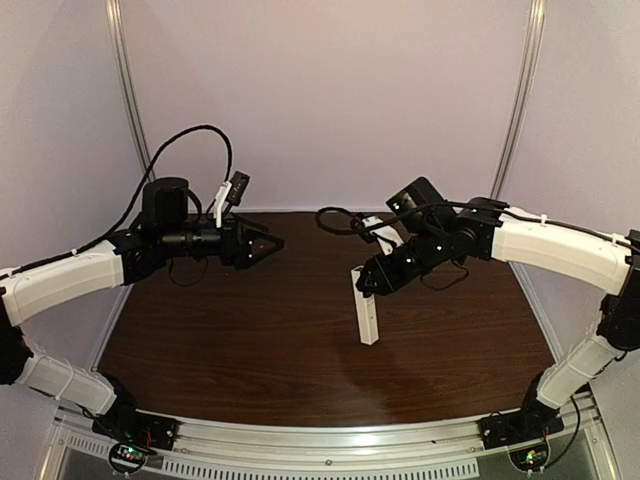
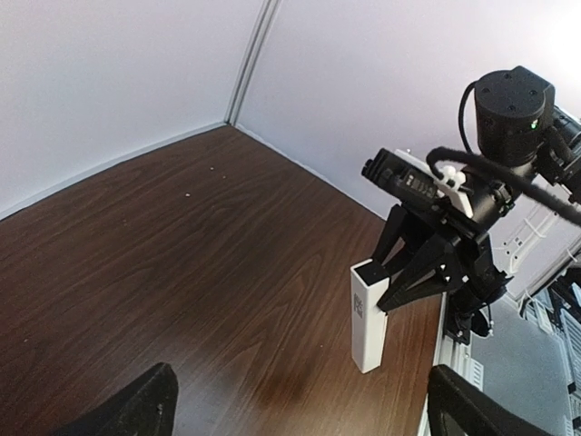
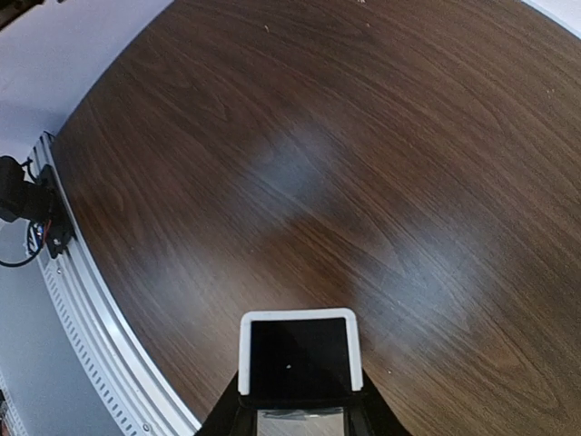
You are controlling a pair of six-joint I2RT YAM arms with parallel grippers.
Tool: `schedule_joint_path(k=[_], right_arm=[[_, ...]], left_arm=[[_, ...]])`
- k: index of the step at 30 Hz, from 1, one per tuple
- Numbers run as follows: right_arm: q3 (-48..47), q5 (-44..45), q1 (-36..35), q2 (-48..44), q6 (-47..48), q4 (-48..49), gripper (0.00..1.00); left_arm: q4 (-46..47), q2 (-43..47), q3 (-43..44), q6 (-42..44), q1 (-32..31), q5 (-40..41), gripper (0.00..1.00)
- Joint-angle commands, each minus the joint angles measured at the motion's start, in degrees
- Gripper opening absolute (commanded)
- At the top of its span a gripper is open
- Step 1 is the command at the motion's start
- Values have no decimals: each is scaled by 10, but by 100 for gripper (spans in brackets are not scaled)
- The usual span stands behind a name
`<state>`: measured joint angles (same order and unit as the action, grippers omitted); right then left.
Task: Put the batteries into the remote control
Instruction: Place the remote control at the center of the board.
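Observation:
My right gripper (image 1: 366,284) is shut on the upper end of the remote control (image 1: 368,318), a slim white bar held upright with its lower end at or just above the brown table (image 1: 250,340). The left wrist view shows the remote (image 2: 367,322) with the right gripper (image 2: 399,283) clamped on its top. The right wrist view looks down the remote's dark end (image 3: 300,350) between the fingers (image 3: 227,420). My left gripper (image 1: 272,243) hovers open and empty above the table's far left, well apart from the remote. No batteries are in view.
An aluminium rail (image 1: 330,445) runs along the table's near edge, and it also shows in the right wrist view (image 3: 91,336). Pale walls and metal posts (image 1: 128,90) close in the back and sides. Cables (image 1: 190,140) loop above the left arm.

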<state>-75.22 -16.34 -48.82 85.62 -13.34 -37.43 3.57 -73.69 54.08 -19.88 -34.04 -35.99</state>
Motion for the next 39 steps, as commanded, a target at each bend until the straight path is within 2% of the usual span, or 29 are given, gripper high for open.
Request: schedule_joint_path(k=[1,5,11,32,37,39], right_arm=[[-68,55,-2,63,26,-126,0],[-121,69,-11,128,47,-192,0],[-152,70,-24,200,72,-249,0],[-215,80,-51,371,91,-277,1],[-222,75,-54,387,91,-275,12],[-222,75,-55,390,90,-274,23]], left_arm=[[-20,24,-9,-21,12,66,97],[-57,23,-12,-48,40,80,97],[-75,28,-29,-72,95,68,97],[-71,25,-55,-70,97,72,97],[-75,22,-54,-69,97,74,97],[-76,19,-54,-68,97,71,98]])
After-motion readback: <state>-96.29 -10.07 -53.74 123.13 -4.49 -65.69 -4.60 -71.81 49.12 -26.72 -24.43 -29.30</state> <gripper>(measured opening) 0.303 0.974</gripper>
